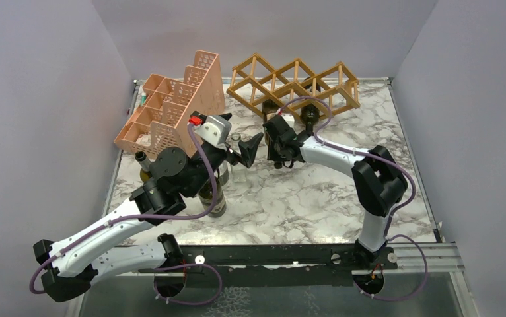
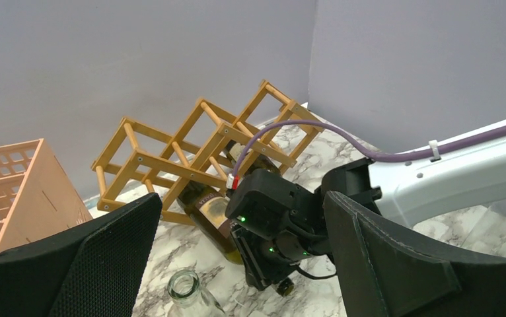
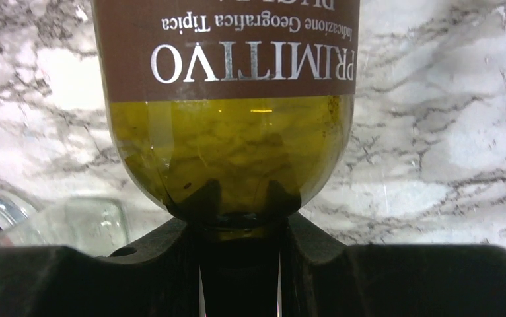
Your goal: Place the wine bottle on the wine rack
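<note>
Looking through the right wrist camera, I see the right gripper (image 3: 239, 238) clenched on the neck of the olive-green glass wine bottle (image 3: 227, 145) with its brown label, above the grey-veined white marble table (image 1: 290, 198). From the left wrist view the bottle lies tilted, its base end at the lower front of the golden-brown wooden lattice wine rack (image 1: 295, 82); I cannot tell whether it sits inside an opening. My left gripper (image 1: 246, 150) hangs nearby, fingers spread wide, grasping nothing.
</note>
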You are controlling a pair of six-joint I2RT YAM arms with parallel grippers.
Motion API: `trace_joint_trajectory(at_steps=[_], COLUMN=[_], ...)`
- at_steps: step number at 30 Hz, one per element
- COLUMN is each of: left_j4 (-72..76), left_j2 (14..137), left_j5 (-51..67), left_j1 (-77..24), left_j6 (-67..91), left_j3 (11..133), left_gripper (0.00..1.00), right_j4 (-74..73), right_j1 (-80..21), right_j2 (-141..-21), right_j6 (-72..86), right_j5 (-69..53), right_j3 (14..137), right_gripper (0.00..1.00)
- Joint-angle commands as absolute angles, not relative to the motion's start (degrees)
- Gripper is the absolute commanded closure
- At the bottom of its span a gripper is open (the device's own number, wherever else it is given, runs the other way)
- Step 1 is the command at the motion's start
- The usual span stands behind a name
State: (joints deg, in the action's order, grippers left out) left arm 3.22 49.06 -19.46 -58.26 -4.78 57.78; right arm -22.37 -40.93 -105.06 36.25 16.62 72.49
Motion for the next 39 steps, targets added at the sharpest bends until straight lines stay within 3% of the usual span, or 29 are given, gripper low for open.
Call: trace_joint_trajectory(at_steps=[1, 8, 25, 39], left_j4=[2.7, 2.6, 2.9, 3.0], left_j2=[49.2, 49.5, 50.6, 51.3], left_j5=[-18.3, -18.9, -18.7, -18.7], left_j1=[-58.5, -58.5, -58.5, -58.5], left_j6=[-4.4, -5.4, -5.6, -5.4], left_j3=[60.2, 60.6, 60.9, 60.9], left_gripper=[0.01, 0.01, 0.01, 0.01], right_j4=[-16.5, -16.6, -19.2, -8.3], right_j1=[-39.7, -38.4, -36.6, -33.7], right_j2=[-107.5, -109.5, -102.9, -103.7], right_j6=[37.7, 39.7, 42.7, 23.9], right_j5=[19.7, 22.0, 24.6, 14.9], right_j3=[78.6, 81.0, 71.9, 73.7], right_gripper=[0.99, 0.99, 0.99, 0.99])
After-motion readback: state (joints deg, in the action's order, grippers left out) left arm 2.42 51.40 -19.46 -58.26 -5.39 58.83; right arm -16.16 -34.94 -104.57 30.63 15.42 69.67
